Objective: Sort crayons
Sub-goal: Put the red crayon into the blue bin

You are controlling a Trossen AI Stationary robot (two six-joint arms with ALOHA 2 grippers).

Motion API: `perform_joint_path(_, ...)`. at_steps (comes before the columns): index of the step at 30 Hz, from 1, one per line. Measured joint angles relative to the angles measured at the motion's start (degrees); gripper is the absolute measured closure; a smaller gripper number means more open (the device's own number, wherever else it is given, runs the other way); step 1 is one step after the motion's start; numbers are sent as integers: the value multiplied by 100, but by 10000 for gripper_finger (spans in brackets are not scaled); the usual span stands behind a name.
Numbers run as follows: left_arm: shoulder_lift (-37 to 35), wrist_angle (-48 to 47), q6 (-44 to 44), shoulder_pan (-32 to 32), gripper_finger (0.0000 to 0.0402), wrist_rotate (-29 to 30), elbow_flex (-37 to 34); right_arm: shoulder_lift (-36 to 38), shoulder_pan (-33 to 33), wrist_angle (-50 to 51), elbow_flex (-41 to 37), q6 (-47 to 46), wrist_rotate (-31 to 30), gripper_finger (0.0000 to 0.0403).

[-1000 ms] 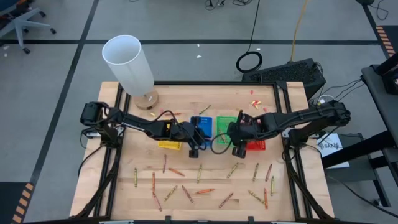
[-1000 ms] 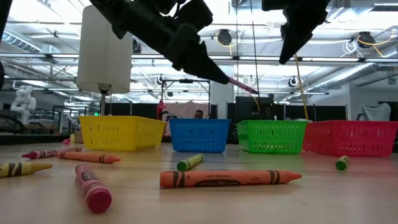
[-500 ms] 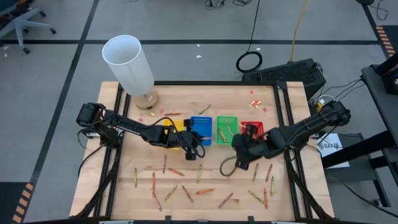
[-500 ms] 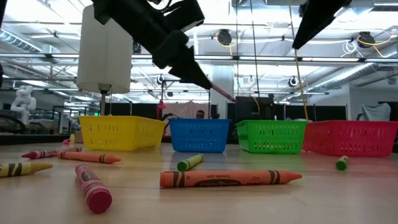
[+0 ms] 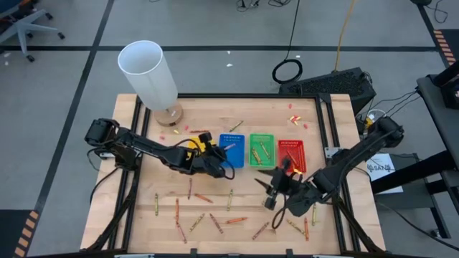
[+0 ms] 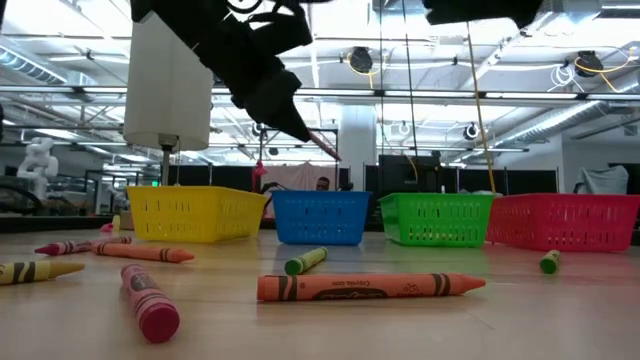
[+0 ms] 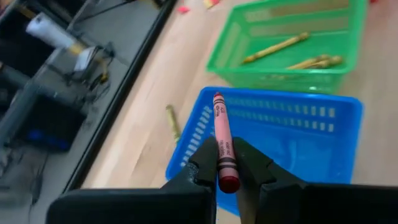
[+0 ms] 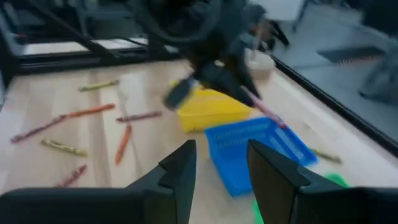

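My left gripper [image 5: 215,162] hangs over the near left corner of the blue tray [image 5: 234,149], shut on a red crayon [image 7: 220,134]. In the low view the crayon [image 6: 322,146] slants down out of it. My right gripper [image 5: 270,190] stands open above the table, nearer than the green tray [image 5: 261,148] and red tray [image 5: 292,155], with nothing between its fingers [image 8: 180,169]. Several crayons [image 5: 231,219] lie flat on the near half of the table. Some lie in the green tray [image 7: 292,53]. My left gripper pinches the red crayon near its blunt end [image 7: 226,169] between its two fingers. The crayon runs forward along the fingers, its pointed tip [image 7: 217,96] away from the wrist. The fingers slant down from the table's left. The crayon is lifted clear, above the blue tray.
The yellow tray [image 5: 195,145] stands left of the blue one, partly under my left arm. A tall white cylinder [image 5: 147,72] on a round base stands at the far left. Small red-pink scraps [image 5: 295,118] lie near the far edge.
My right gripper has gone from above the green and red trays toward the table's near edge, rising a little and tipping from pointing down to nearly level. My left gripper has swung toward the table's left with the red crayon, which stays lifted and now slants over the blue tray.
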State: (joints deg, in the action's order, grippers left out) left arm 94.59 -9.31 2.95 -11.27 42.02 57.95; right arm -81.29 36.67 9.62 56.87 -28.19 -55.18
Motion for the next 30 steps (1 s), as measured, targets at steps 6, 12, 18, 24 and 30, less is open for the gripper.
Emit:
perform_joint_path(6, 0, -349, 986, 37, 377, 99, 0, -47, 0, -622, -423, 466, 424, 273)
perform_joint_path(12, 1, -343, 1349, 76, 377, -122, 25, -47, 0, -644, -445, 483, 424, 273)
perform_joint_path(18, 135, -314, 1370, 20, 377, -269, 118, -47, 0, -647, -445, 474, 408, 273)
perform_joint_path(24, 261, -377, 1331, 118, 377, -137, 118, -47, -2, -684, -445, 341, 404, 273)
perform_joint_path(30, 310, -314, 1476, 109, 377, -138, 118, -47, -10, -685, -445, 375, 402, 273)
